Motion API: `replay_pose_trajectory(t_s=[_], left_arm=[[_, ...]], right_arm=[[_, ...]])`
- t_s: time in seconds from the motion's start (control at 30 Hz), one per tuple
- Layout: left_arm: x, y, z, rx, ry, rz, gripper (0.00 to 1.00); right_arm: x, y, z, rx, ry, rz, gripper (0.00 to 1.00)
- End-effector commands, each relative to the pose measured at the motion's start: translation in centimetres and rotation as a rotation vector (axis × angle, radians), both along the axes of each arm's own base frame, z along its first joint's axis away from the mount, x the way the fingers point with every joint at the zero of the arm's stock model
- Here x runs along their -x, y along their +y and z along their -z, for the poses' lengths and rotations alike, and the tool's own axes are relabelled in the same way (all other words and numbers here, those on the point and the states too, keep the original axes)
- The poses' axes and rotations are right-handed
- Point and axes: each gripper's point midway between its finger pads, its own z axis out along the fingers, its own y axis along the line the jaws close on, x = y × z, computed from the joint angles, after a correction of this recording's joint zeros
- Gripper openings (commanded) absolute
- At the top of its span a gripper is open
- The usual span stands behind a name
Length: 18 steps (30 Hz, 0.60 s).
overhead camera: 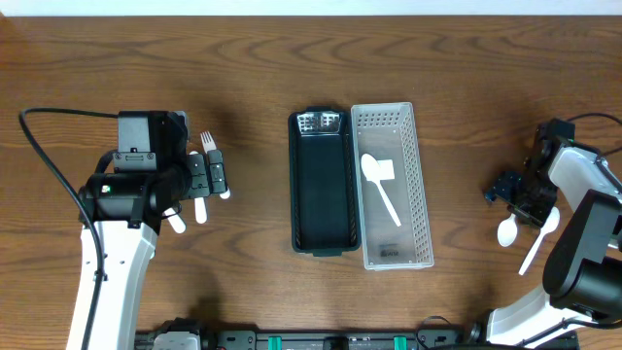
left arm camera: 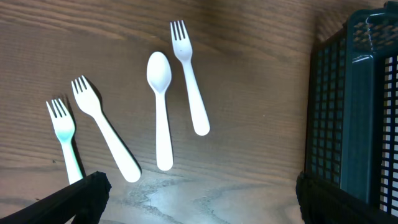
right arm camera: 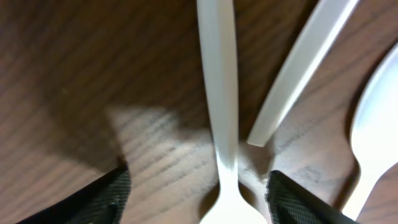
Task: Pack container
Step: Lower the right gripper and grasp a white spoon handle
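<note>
- Spanning every view, the wooden bench (overhead camera: 243, 58) carries two long containers touching side by side at centre: a dark bin (overhead camera: 321, 209) and a white basket (overhead camera: 408, 224).
- Over the bench's left part, the left fingers (left arm camera: 74, 199) are spread wide above three forks (left arm camera: 189, 78) and one loose spoon (left arm camera: 160, 109), holding nothing.
- The right fingers (right arm camera: 106, 199) are apart, straddling a spoon handle (right arm camera: 219, 93) lying flat.
- One packed spoon (overhead camera: 381, 187) lies inside the white basket.
</note>
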Motion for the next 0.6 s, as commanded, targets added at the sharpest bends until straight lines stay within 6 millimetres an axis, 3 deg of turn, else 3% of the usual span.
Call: replay_pose_trajectory(t_s=[0.0,0.27,0.47,0.57], left_arm=[[-0.31,0.33,-0.40,-0.010,-0.010,-0.011,0.98],[-0.31,0.33,-0.40,-0.010,-0.010,-0.011,0.98],[-0.31,0.33,-0.40,-0.010,-0.010,-0.011,0.98],[-0.31,0.33,-0.40,-0.010,-0.010,-0.011,0.98]], right_arm=[[0.74,-0.11,1.30,-0.007,0.037,0.003,0.63],[0.83,-0.06,1.34,-0.008,0.040,0.003,0.36],[0.98,-0.02,1.37,-0.010,0.045,0.003,0.23],[0.99,0.00,1.37,-0.010,0.045,0.003,0.21]])
